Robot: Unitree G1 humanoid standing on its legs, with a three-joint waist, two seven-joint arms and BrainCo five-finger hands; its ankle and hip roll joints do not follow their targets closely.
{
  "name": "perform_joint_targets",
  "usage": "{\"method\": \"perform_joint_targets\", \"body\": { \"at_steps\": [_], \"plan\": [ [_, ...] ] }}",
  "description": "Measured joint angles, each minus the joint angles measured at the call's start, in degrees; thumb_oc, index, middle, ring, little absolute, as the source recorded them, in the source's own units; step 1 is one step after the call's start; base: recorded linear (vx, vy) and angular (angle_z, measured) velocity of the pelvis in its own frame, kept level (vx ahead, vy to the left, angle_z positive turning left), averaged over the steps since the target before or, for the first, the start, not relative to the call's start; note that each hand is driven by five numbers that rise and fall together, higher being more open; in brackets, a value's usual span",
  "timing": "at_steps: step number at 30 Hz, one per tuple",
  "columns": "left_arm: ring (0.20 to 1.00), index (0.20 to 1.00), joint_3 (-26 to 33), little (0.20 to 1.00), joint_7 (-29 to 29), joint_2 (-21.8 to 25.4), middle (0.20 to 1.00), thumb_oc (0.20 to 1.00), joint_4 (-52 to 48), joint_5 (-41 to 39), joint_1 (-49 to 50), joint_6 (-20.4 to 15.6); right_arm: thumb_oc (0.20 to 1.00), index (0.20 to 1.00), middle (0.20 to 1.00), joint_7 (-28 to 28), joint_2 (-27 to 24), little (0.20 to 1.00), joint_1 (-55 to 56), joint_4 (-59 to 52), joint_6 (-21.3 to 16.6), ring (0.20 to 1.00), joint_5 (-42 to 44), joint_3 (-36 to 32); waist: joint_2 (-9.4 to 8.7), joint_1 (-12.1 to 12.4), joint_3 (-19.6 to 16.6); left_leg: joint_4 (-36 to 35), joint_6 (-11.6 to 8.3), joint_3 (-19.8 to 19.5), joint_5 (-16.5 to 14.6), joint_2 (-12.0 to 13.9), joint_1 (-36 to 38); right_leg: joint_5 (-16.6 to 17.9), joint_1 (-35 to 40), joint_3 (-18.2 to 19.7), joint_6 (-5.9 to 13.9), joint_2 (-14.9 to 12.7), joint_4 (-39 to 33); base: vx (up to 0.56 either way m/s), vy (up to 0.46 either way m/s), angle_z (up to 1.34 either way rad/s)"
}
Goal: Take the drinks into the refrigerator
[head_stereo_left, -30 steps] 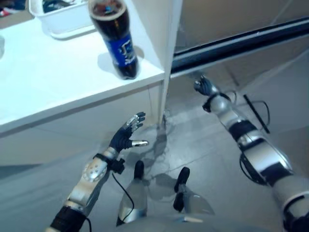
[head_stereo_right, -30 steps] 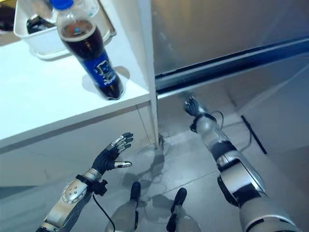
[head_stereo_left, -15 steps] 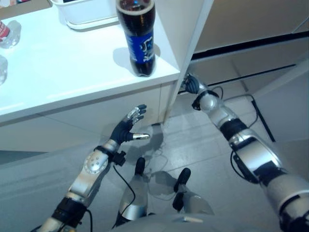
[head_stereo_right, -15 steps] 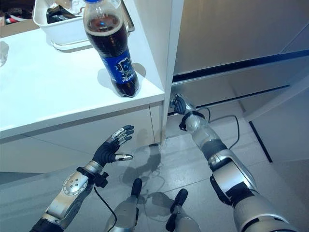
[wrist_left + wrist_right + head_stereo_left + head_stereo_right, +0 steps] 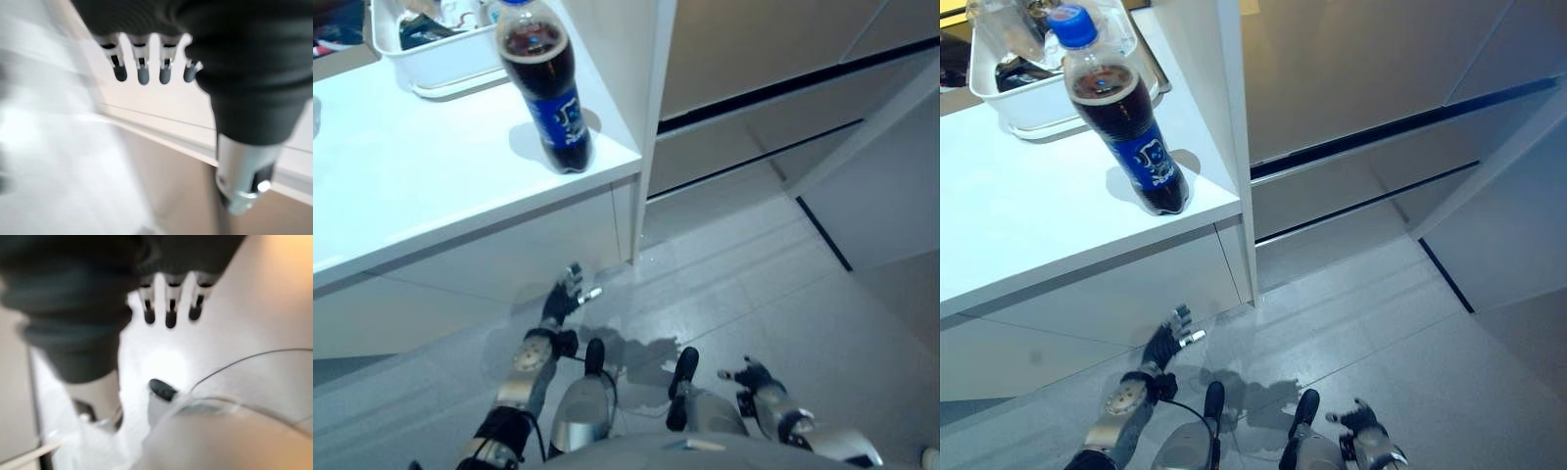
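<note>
A cola bottle [image 5: 545, 93] with a blue cap and blue label stands upright near the front right corner of the white counter [image 5: 401, 196]. To its right is the grey refrigerator front [image 5: 773, 49], closed, with dark gaps between its panels. My left hand [image 5: 560, 302] hangs low below the counter edge, open and holding nothing; its straight fingers [image 5: 142, 68] show in the left wrist view. Down by my side above the floor is my right hand [image 5: 754, 377], open and empty, its fingers [image 5: 168, 308] straight in the right wrist view.
A white tub [image 5: 431, 54] with items in it sits at the back of the counter. A white upright panel [image 5: 651, 127] divides the counter from the refrigerator. Grey tiled floor [image 5: 773, 284] spreads in front of both.
My right hand has drawn back from the dark gap at the refrigerator's front and dropped to my side. The left hand has also sunk lower. The view has shifted.
</note>
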Motion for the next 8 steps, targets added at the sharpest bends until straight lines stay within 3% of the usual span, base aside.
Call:
{"method": "perform_joint_targets", "body": {
  "at_steps": [3, 8],
  "plan": [
    [1.0, 1.0, 6.42, 1.0, 1.98, -1.96, 1.0, 1.0, 15.3, -0.65, -1.78, 1.11, 1.0, 1.0, 1.0, -0.1, 0.28, 1.0, 2.94, 0.37, 0.02, 1.0, 0.85, -0.97, 0.57, -1.17, -4.1, -0.01, -0.03, 0.46, -0.71, 0.47, 1.1, -0.19, 0.64, 0.77, -0.38, 0.28, 0.0, 0.05, -0.001, -0.11],
    [1.0, 1.0, 8.45, 1.0, 4.6, -1.55, 1.0, 1.0, 23.56, 7.76, -0.89, 2.54, 1.0, 1.0, 1.0, -0.38, 0.02, 1.0, 4.09, -0.57, -0.01, 1.0, -0.14, 2.14, 1.34, -1.37, -8.04, -0.02, -0.08, 1.98, -1.59, 0.84, 2.79, -0.5, 1.45, 2.11, -0.51, 1.01, -0.01, 0.06, -0.01, -0.15]
  ]
}}
